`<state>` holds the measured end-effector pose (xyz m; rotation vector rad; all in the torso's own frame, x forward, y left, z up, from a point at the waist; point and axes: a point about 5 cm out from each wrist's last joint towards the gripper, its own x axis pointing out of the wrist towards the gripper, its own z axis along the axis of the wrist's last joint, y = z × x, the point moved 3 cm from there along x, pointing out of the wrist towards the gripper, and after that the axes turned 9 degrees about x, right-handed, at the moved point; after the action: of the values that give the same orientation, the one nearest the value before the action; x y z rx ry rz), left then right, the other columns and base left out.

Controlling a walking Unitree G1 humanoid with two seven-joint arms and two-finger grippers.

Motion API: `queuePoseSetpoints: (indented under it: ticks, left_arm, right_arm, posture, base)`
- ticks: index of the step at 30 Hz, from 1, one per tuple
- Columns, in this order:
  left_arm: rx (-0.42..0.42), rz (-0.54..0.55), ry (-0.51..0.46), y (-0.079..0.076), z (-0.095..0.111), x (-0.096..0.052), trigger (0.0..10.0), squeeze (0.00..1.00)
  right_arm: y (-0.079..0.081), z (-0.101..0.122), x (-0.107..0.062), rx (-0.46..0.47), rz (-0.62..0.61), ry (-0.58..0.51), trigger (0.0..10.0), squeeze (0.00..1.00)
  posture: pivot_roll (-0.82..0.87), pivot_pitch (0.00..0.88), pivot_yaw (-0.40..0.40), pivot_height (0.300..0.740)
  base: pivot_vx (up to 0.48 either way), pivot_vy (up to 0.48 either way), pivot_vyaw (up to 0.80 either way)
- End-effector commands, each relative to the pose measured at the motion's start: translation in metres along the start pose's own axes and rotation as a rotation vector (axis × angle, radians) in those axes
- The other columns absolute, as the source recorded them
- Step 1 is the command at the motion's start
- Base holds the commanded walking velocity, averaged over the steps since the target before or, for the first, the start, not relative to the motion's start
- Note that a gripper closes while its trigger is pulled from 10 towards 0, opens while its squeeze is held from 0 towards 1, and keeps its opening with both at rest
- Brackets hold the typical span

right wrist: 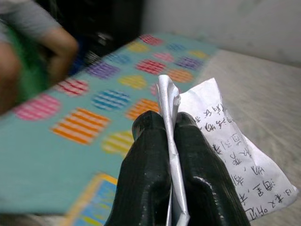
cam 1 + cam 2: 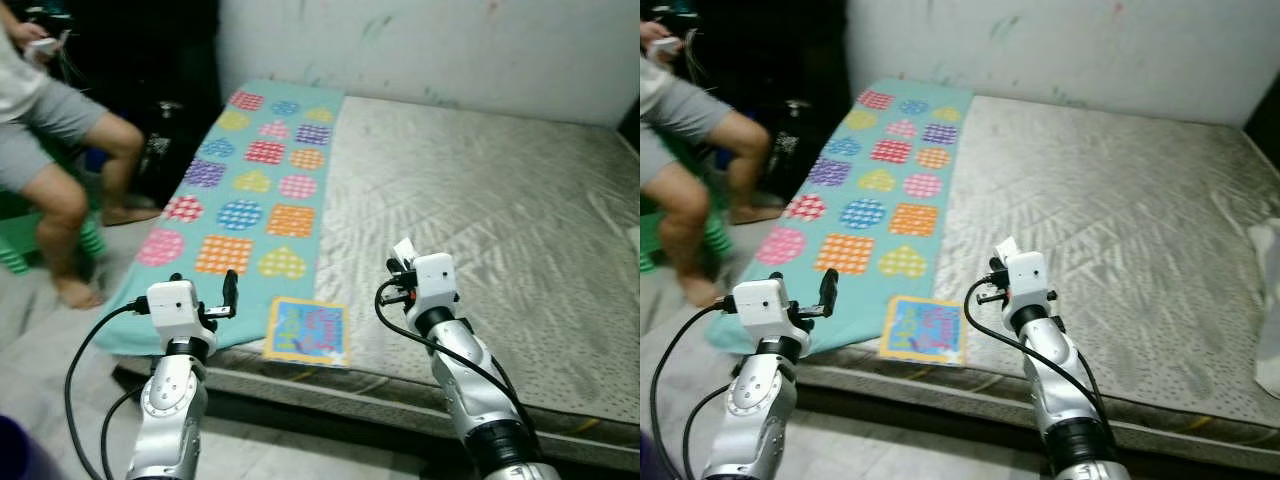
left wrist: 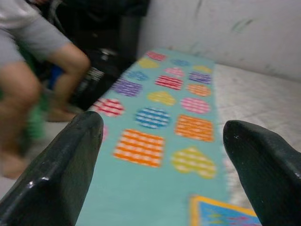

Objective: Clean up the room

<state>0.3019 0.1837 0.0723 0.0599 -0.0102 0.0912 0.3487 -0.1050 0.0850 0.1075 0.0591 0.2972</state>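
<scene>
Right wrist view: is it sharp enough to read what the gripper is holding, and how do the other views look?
Right wrist view: the paper and the fingers pinching it are sharp, the handwriting visible, the blanket behind blurred. Left wrist view: soft all over, the person's leg smeared. Eye views: evenly lit, only slightly soft.

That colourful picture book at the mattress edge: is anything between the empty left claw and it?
Nothing visible. The left gripper, fingers open, hovers above the near edge of the teal patterned mat, and the picture book lies just to its right with bare mat between. The right gripper is shut on a handwritten paper.
</scene>
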Motion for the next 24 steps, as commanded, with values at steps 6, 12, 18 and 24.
queuePoseSetpoints:
  ticks: [6, 12, 18, 24]
  left_arm:
    - [-0.011, -0.023, 0.003, -0.0089, -0.0007, 0.0013, 10.0, 0.0]
    - [-0.014, -0.026, 0.002, -0.0103, -0.0007, 0.0019, 10.0, 0.0]
    - [-0.014, -0.022, -0.001, -0.0102, -0.0003, 0.0025, 10.0, 0.0]
    - [-0.014, -0.021, -0.002, -0.0099, -0.0004, 0.0024, 10.0, 0.0]
  right_arm:
    - [-0.0122, 0.0013, -0.0029, -0.015, -0.027, -0.001, 10.0, 0.0]
    - [-0.0124, 0.0015, -0.0026, -0.017, -0.022, 0.0, 10.0, 0.0]
    - [-0.0084, 0.0007, -0.0027, -0.027, 0.007, 0.003, 10.0, 0.0]
    - [-0.0077, -0.0005, -0.0027, -0.057, 0.009, 0.009, 10.0, 0.0]
  posture:
    - [0.08, 0.029, -0.004, 0.74]
    - [0.07, 0.027, -0.006, 0.74]
    - [0.07, 0.025, -0.008, 0.74]
    - [0.08, 0.022, -0.006, 0.74]
  base:
    - [0.0, 0.382, 0.0]
    - [0.0, 0.384, 0.0]
    - [0.0, 0.381, 0.0]
    - [0.0, 0.384, 0.0]
